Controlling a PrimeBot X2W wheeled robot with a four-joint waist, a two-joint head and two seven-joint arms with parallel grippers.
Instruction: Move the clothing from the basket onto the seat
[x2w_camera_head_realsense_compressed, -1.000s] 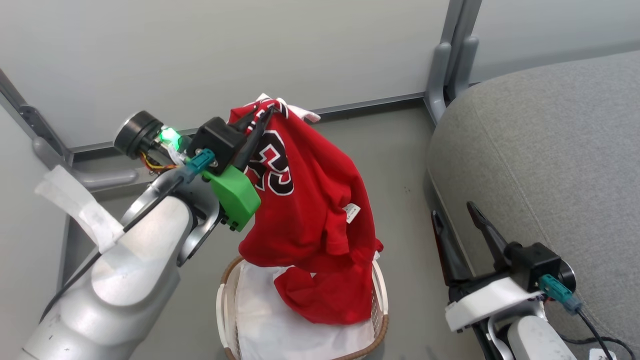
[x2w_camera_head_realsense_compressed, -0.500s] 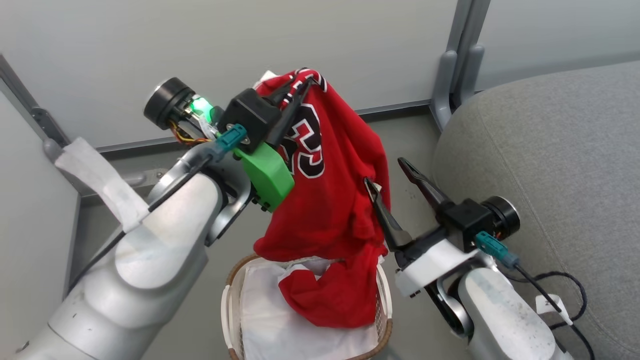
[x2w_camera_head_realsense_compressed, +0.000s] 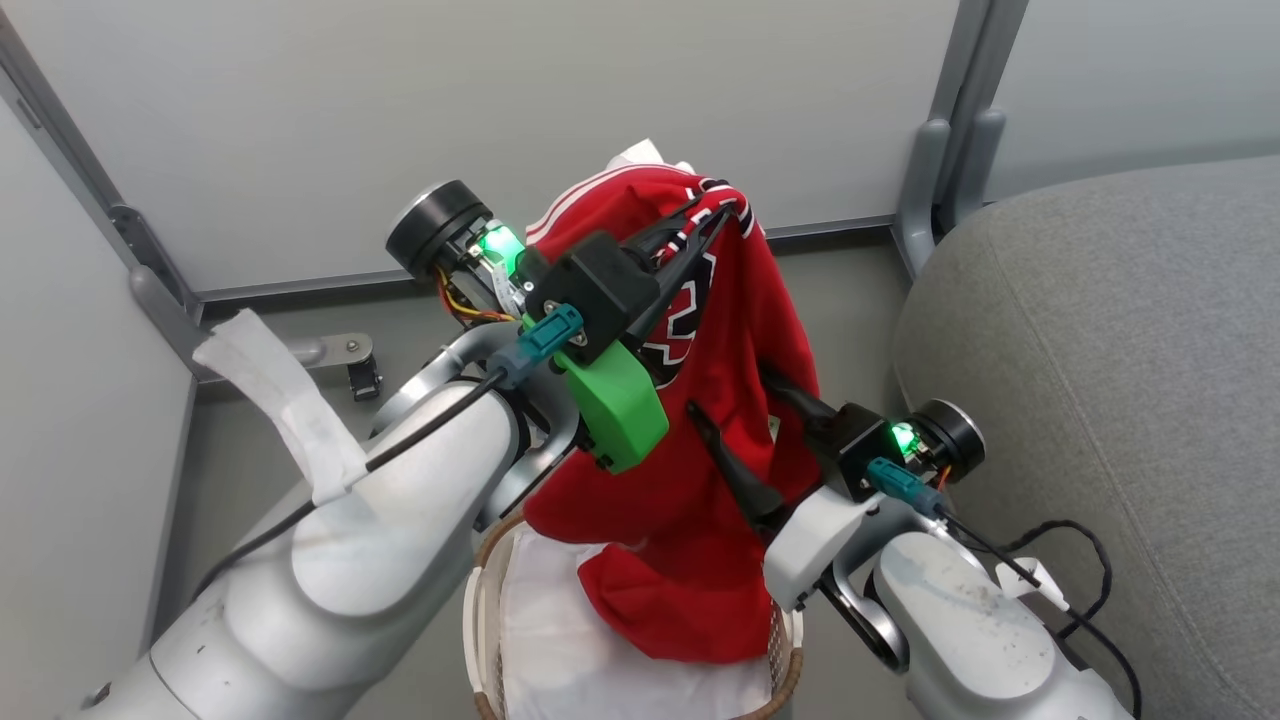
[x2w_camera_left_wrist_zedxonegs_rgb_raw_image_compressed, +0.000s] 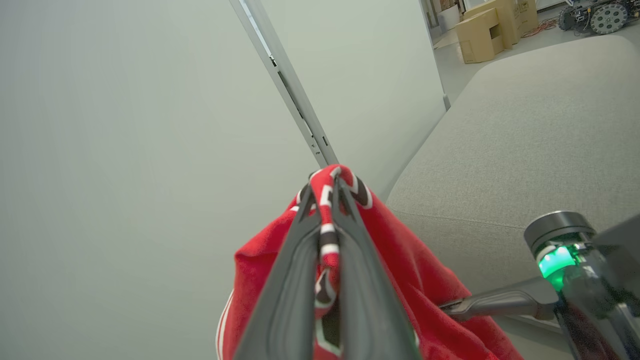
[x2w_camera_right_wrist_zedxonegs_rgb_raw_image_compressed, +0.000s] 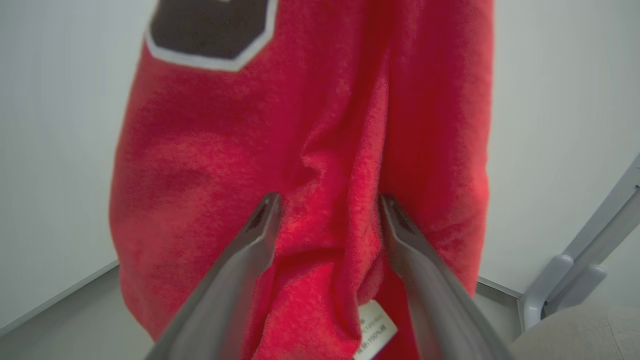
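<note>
Red numbered jersey (x2w_camera_head_realsense_compressed: 760, 320) clamped by left gripper (x2w_camera_head_realsense_compressed: 715, 215), tail in cream perforated plastic basket (x2w_camera_head_realsense_compressed: 480, 620); right gripper (x2w_camera_right_wrist_zedxonegs_rgb_raw_image_compressed: 328, 200) gaping around it. Squeeze needed next, then grey woven sofa (x2w_camera_head_realsense_compressed: 1100, 350).

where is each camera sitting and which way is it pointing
Head view: on the head, facing forward and down at basket, jersey and sofa; of the robot, left gripper shut on the jersey's trim, right gripper open at the cloth.
Left wrist view: on the left wrist, facing along its shut fingers to wall and sofa; the right gripper shows lower right.
Right wrist view: on the right wrist, facing along its open fingers into the jersey.
Shared: all three show the jersey.
</note>
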